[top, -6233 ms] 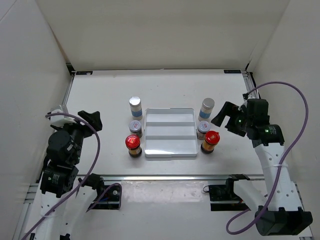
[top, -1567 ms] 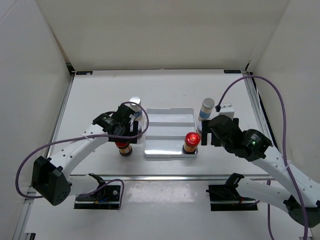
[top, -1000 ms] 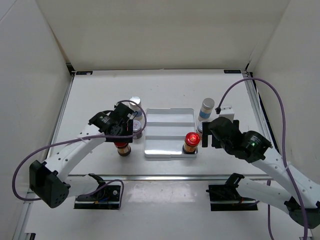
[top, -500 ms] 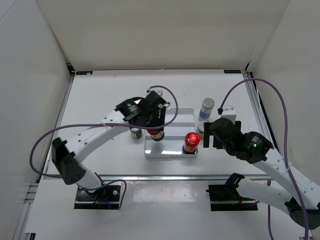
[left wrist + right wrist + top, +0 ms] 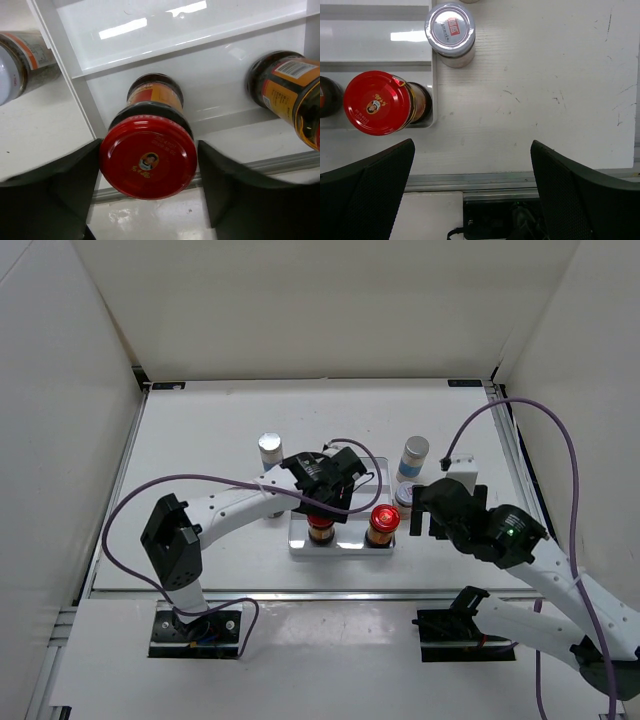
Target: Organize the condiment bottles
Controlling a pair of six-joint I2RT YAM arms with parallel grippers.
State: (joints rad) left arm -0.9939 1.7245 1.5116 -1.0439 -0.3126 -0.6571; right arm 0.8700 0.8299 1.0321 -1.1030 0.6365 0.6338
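Observation:
My left gripper (image 5: 322,512) is opening around a dark amber red-capped bottle (image 5: 147,162), standing upright with its base in the near row of the white ridged tray (image 5: 345,472). The second red-capped bottle (image 5: 383,519) stands in the same row to its right and also shows in the left wrist view (image 5: 287,97). My right gripper (image 5: 472,150) is open and empty over the table right of the tray. A silver-lidded jar (image 5: 450,30) stands just outside the tray's right edge. The other silver-lidded jar (image 5: 12,60) stands left of the tray. Two white-and-blue bottles (image 5: 270,446) (image 5: 414,451) stand behind.
The tray's middle and far rows (image 5: 200,30) hold nothing. The left arm (image 5: 240,502) stretches across the table's left half to the tray. A metal rail (image 5: 520,180) runs along the table's near edge. White walls close in the back and both sides.
My left gripper has carried the red-capped bottle from the tray's left side into the near row, beside the other red-capped bottle. The right arm has hardly moved.

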